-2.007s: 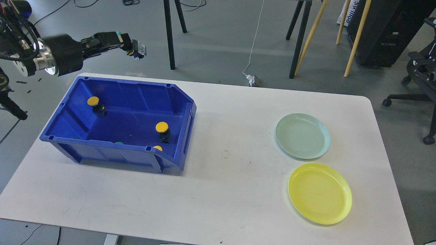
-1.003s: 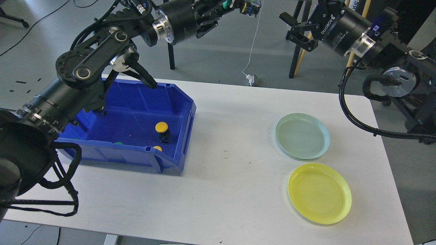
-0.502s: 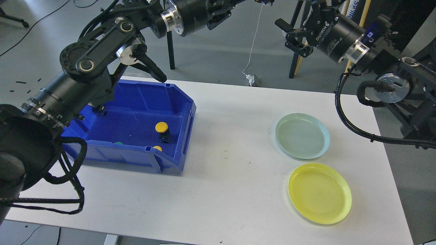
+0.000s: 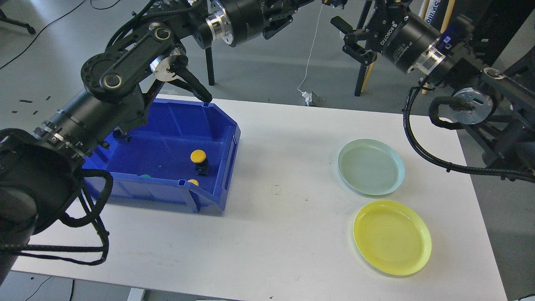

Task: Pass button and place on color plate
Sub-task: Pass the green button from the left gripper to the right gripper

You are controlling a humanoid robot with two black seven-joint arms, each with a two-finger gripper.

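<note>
The button being passed, a yellow-capped push-button on a dark base, cannot be picked out with certainty: it is probably at the top edge of the view, in the tip of the left gripper (image 4: 333,3), which the frame cuts off. Whether those fingers pinch it cannot be told.

Change over the last two seconds: the left arm has swung from above the far left corner of the blue plastic storage bin (image 4: 228,154) up and across to the top centre. The right arm has entered, and the right gripper (image 4: 350,38) now faces the left tip with its fingers spread and nothing between them. The gap between the two tools has narrowed with each picture, but they remain apart. In judgement, the handover is imminent and not yet made; placement is still ahead.

Count:
- Buttons visible in the bin: one upright yellow button (image 4: 199,160), one yellow cap (image 4: 193,182) and one green cap (image 4: 145,176) at the near wall. The left arm may hide more.
- Plates: two, both empty, a pale green round plate (image 4: 371,167) and a yellow round plate (image 4: 392,237), near each other on the white table (image 4: 284,234).
- Bins: one.
</note>
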